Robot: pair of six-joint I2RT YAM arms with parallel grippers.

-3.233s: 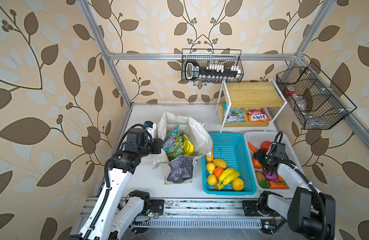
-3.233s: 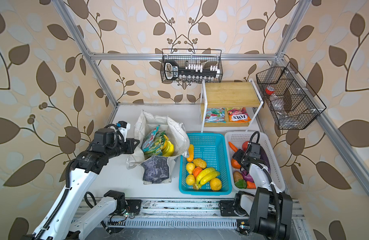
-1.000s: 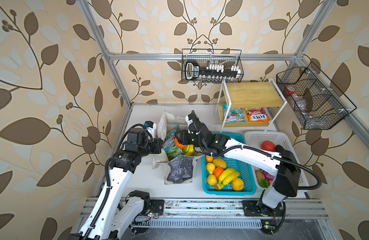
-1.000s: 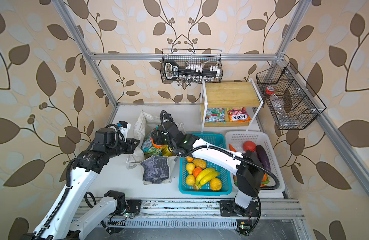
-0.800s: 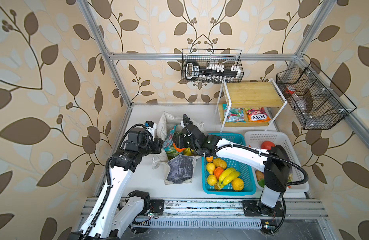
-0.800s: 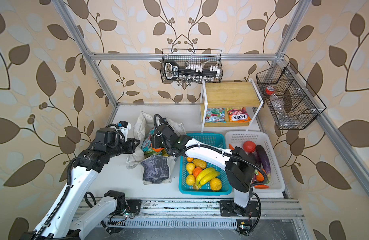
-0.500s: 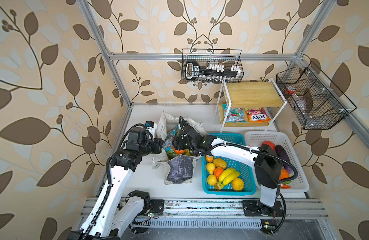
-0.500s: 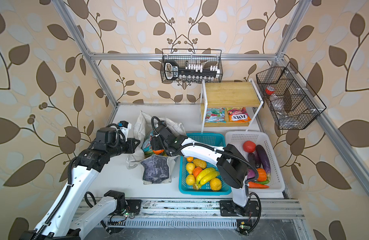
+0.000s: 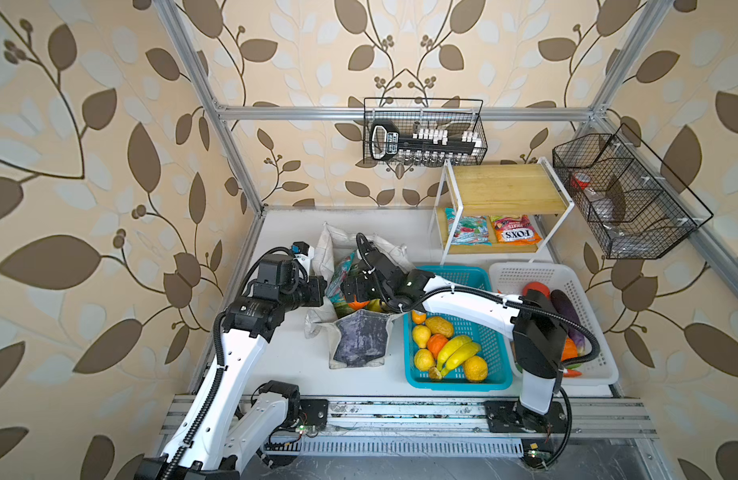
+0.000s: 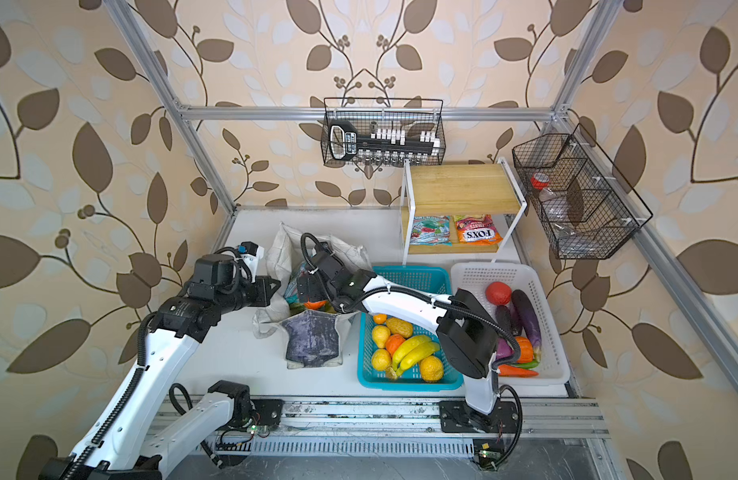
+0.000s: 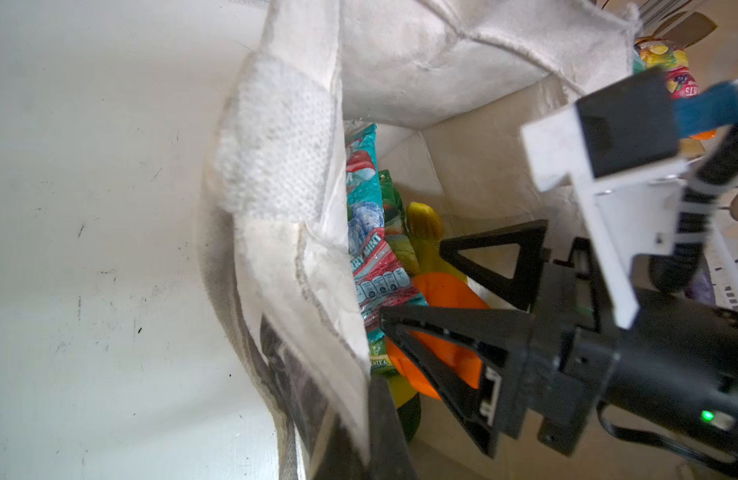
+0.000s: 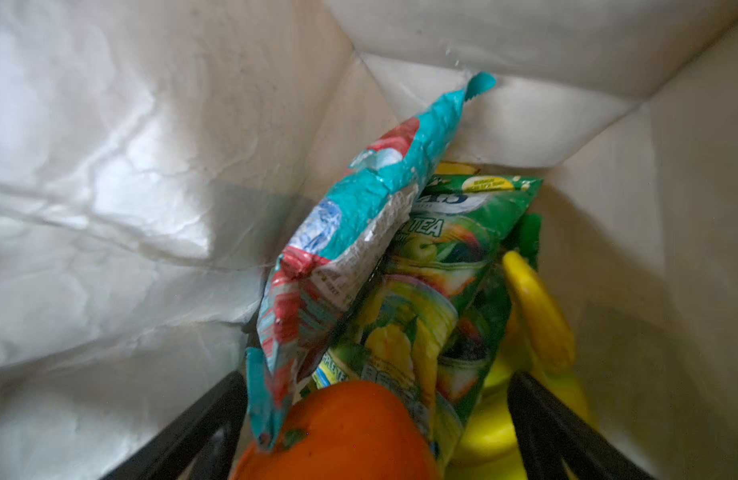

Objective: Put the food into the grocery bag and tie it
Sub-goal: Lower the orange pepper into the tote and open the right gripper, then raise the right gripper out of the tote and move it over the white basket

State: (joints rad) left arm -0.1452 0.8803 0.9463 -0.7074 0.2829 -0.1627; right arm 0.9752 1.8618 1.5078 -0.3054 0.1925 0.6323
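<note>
left gripper (image 9: 322,292) jaws seemingly pinch the grocery bag (image 11: 275,166) rim; right gripper (image 11: 413,286) jaws, spread around the orange piece (image 12: 338,432), could snag that rim.

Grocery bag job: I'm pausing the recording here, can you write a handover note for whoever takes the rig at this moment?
Left gripper: shut on the grocery bag rim, holding the mouth open.
Right gripper: open, inside the bag, jaws either side of the orange piece without gripping it.
Done: teal-red packet, green-yellow packet, banana and the orange piece are in the bag.
Left: withdraw the right arm, likely load more from the white basket, then tie the handles.
</note>
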